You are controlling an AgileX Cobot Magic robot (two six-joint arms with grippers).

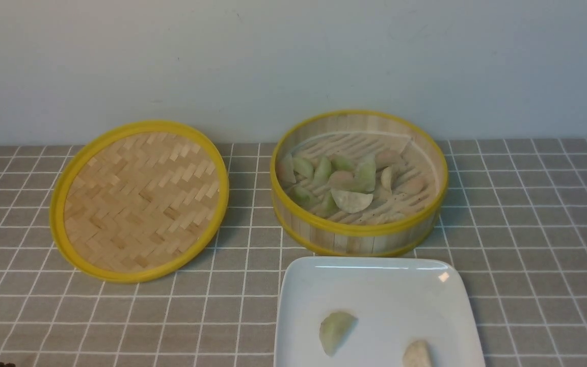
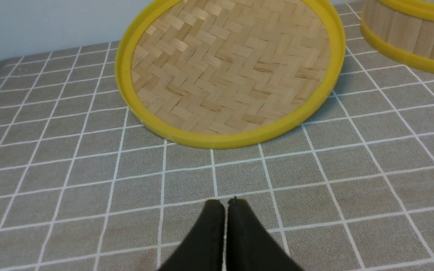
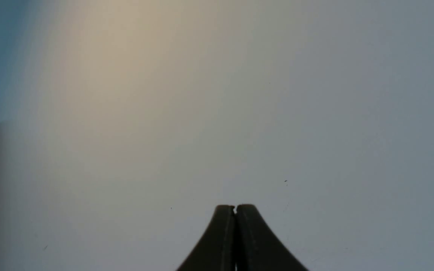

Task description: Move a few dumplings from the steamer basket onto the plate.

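the right gripper (image 3: 235, 207) is being seen clenched on nothing, facing only a blank pale surface; the left gripper (image 2: 224, 201) is likewise being held pressed shut and empty, low over the checked cloth (image 2: 315, 180) just short of the woven lid (image 2: 228, 67). the steamer basket (image 1: 359, 232) is lying forward, right of centre, so the right arm is being judged nearer. the dumplings (image 1: 352, 200) are being kept heaped toward its left half, long axes mixed. two are already lying on the plate (image 1: 375, 285), directly before the basket. a plain wall (image 1: 293, 61) is closing the scene behind.
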